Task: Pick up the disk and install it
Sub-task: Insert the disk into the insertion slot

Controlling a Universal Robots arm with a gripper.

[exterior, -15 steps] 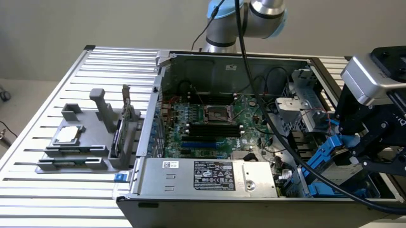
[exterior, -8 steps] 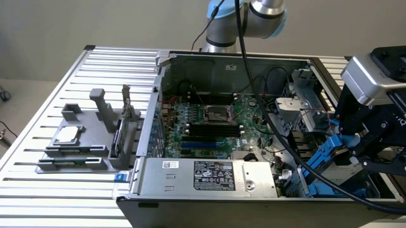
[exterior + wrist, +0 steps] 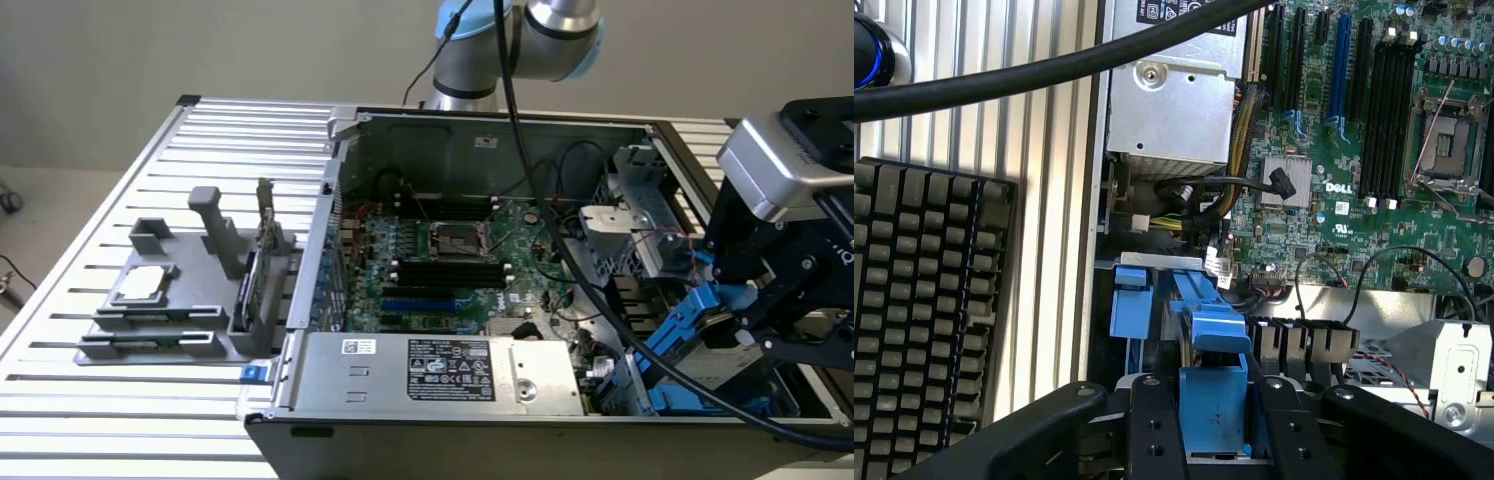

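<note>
Clamped on the disk (image 3: 1210, 305), the gripper (image 3: 1215, 412) holds it tilted with the case (image 3: 481, 138) just below, so installing seems in hand, likely calling for squaring it up first.

robot lab: open pc case (image 3: 427, 140) on slotted aluminium bench (image 3: 240, 130)

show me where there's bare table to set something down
The table is bare on the near side of the grey holder and on its far side, up to the computer case. It is crowded inside the case, most where the hand grips the disk.
</note>
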